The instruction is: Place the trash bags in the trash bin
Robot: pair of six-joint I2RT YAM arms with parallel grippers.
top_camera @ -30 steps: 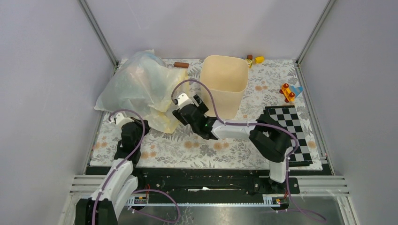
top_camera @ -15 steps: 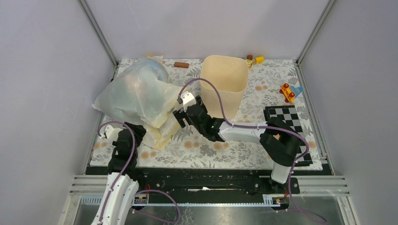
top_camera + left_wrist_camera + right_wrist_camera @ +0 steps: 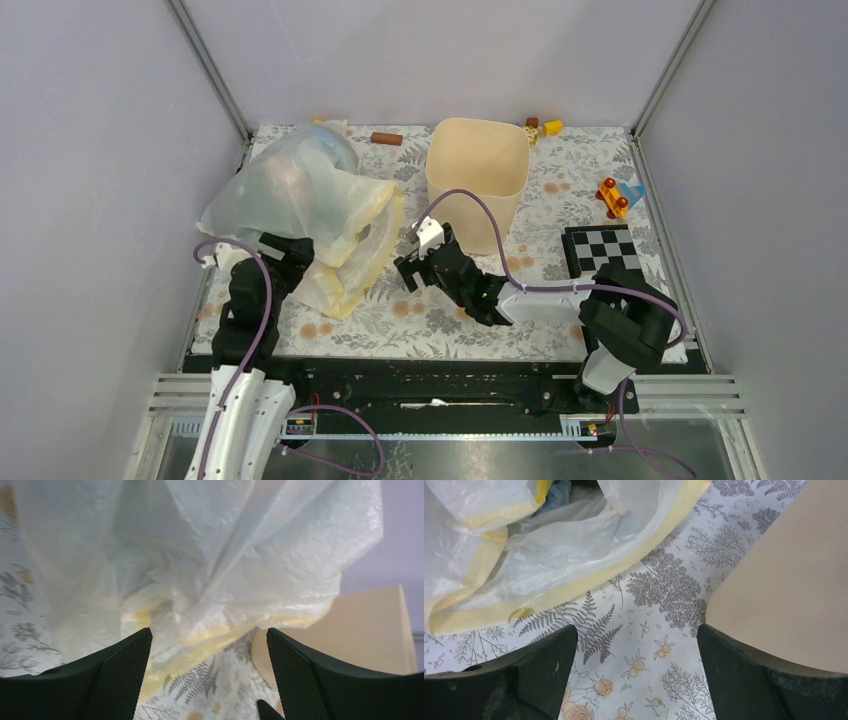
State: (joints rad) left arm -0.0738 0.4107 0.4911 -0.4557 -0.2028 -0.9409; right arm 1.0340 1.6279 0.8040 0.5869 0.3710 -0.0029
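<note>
The cream trash bin (image 3: 478, 180) stands upright at the back centre, and its wall also fills the right of the right wrist view (image 3: 794, 580). A bulky whitish trash bag (image 3: 300, 205) with a yellow band lies at the left, with something pale blue inside its mouth. My left gripper (image 3: 283, 255) is open at that bag's near edge. In the left wrist view the bag (image 3: 200, 565) hangs just ahead of the left gripper (image 3: 207, 645), with nothing between the jaws. My right gripper (image 3: 415, 260) is open over the floral cloth (image 3: 644, 630), between bag and bin.
A brown cylinder (image 3: 386, 138) and yellow toy blocks (image 3: 541, 128) lie along the back edge. A red-orange toy car (image 3: 612, 197) sits at the right, with a checkerboard (image 3: 610, 265) nearer. Grey walls close in both sides.
My left gripper has opened and shifted left along the bag's near edge. My right arm has drawn back from the bag toward the near right. The bag's yellow-banded mouth has spread open.
</note>
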